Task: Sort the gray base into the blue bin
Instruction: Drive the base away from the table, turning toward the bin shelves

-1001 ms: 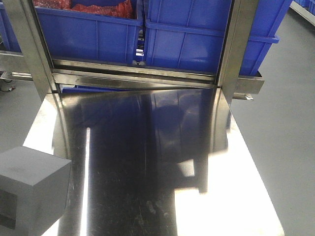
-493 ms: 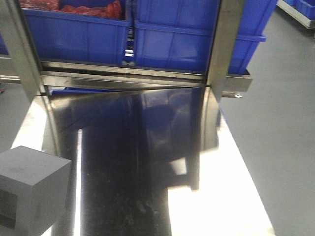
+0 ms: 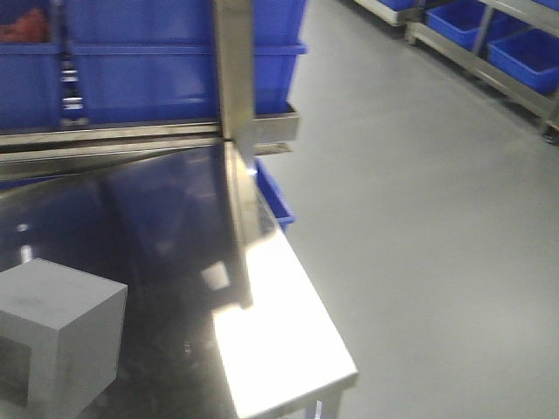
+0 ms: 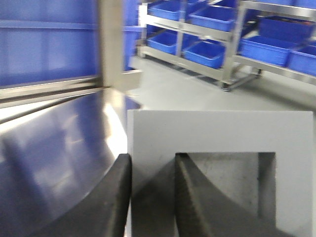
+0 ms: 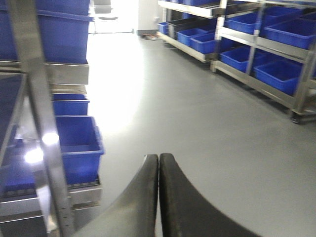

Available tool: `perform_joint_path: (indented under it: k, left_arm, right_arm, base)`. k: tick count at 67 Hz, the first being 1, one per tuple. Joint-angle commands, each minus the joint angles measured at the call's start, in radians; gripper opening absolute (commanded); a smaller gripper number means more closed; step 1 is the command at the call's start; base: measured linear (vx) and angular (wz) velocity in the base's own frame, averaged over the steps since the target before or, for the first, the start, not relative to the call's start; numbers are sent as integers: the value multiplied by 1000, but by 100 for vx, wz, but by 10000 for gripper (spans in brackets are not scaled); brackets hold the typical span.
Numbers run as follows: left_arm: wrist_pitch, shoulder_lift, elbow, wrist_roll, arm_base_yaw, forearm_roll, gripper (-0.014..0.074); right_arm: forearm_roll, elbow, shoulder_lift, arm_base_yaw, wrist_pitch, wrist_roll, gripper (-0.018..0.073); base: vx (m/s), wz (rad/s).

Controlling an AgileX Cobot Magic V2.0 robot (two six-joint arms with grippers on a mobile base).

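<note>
The gray base (image 3: 57, 336) hangs at the lower left of the front view, above the steel table. In the left wrist view the gray base (image 4: 222, 131) shows its square recess. My left gripper (image 4: 153, 158) is shut on the recess's left border, one finger outside it and one inside. My right gripper (image 5: 159, 157) is shut with nothing in it, over open floor. Several blue bins are in view: on the shelf (image 3: 175, 70), low beside the table (image 5: 76, 145) and on far racks (image 5: 279, 74). I cannot tell which one is the task's blue bin.
The shiny steel table (image 3: 279, 323) ends at a right edge with grey floor (image 3: 419, 218) beyond. A steel upright post (image 3: 234, 70) rises at the table's back. A blue crate (image 3: 272, 196) sits low under the table's corner. Racks (image 3: 515, 44) line the far right.
The whole front view has swung to the right: shelf, post and crates slid left, and floor and far racks came into sight. The gray base keeps its place in the frame.
</note>
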Motion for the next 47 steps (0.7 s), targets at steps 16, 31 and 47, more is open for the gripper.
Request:
perform_joint_path:
  k: [16, 31, 47]
  left_arm:
    - [-103, 8, -32, -6, -8, -16, -7]
    - [-103, 8, -32, -6, -8, -16, -7]
    - [-103, 8, -32, -6, -8, -16, -7]
  right_arm:
    - [-9, 6, -7, -2, -79, -12, -5]
    - [-9, 6, -7, -2, -79, -12, -5]
    - [-9, 6, -7, -2, -79, -12, -5]
  base:
    - [-9, -57]
    - [-8, -53]
    - [-5, -52]
